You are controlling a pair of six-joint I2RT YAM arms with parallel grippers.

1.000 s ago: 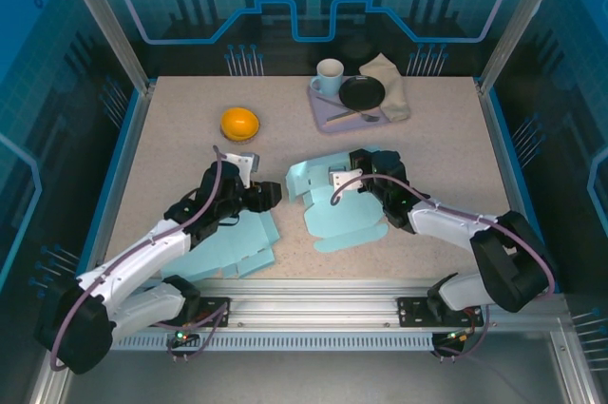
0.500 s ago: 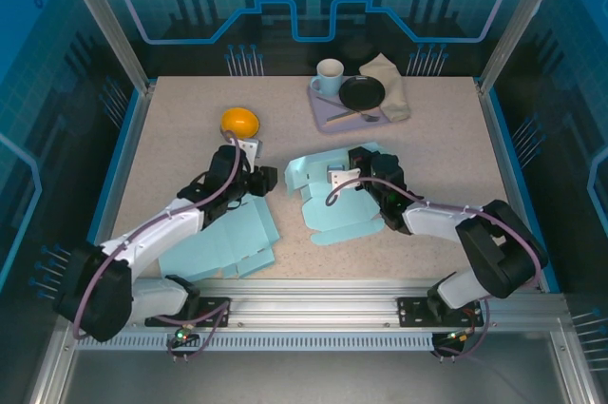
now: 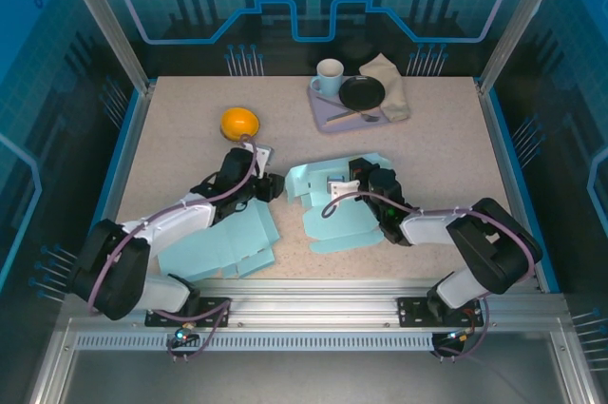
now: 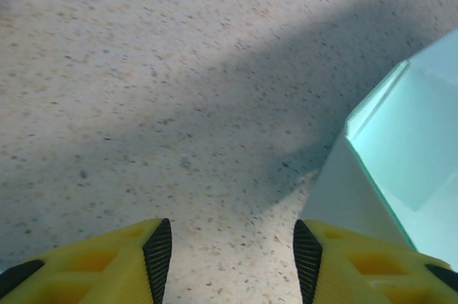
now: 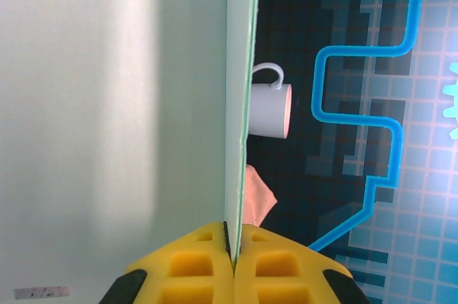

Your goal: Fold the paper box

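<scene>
1. Speckled bench was seen beneath both arms.
2. Left fingers were held apart and empty, with the paper box just right of them.
3. Right fingers were clamped on its edge.

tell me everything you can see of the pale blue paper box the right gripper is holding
The paper box is thin pale blue card, partly folded: its base panel lies flat on the speckled table, between the arms, with flaps raised around its far side. The right gripper is shut on the edge of one upright flap, seen edge-on from the right wrist. The left gripper, jaws apart and empty, sits just beside a raised corner; contact cannot be told.
</scene>
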